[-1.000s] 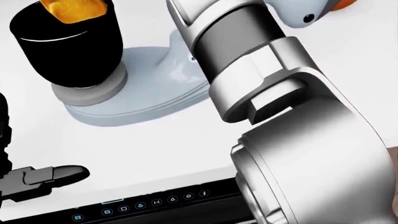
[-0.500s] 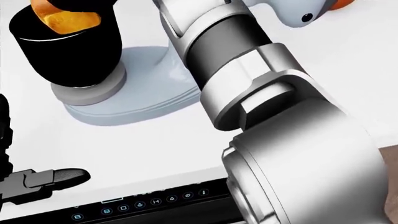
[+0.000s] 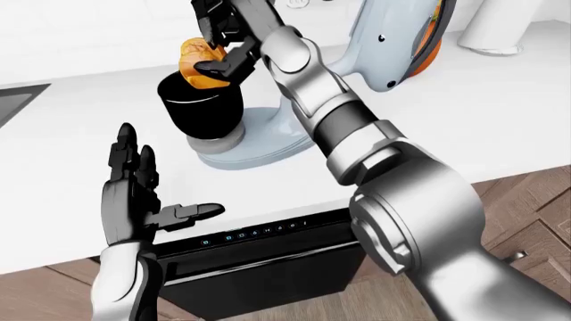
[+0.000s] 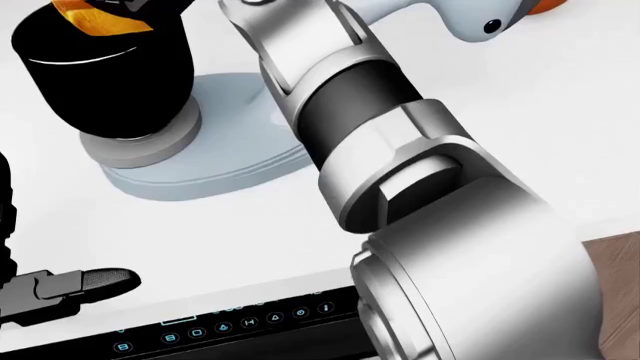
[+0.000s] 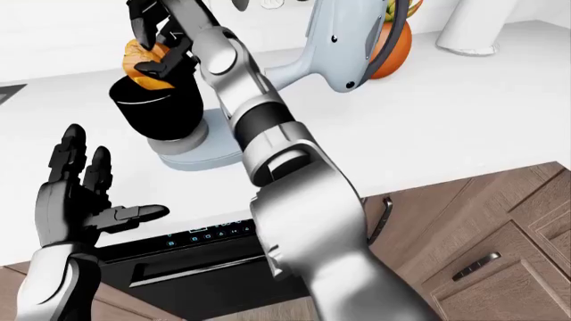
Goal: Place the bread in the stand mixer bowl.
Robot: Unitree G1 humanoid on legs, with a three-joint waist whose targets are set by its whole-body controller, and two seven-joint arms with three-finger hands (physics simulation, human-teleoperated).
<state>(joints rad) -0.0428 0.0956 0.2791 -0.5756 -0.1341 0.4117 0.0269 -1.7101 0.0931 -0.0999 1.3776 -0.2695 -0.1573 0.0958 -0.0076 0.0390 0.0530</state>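
Left-eye view first: the right robot hand is up over the black stand mixer bowl, fingers clamped round the golden bread, which sits at the bowl's mouth, its lower end dipping behind the rim. The bowl sits on the pale blue stand mixer, whose head is tilted up at the top of the view. Lower left, the left robot hand stands wide open and empty, fingers spread upward, thumb pointing right, above the white worktop. In the head view, the silver right forearm fills most of the picture; only the bread's orange edge shows at the top left. The right-eye view adds a dark appliance with a lit control strip under the worktop edge and wooden cabinet fronts at right.
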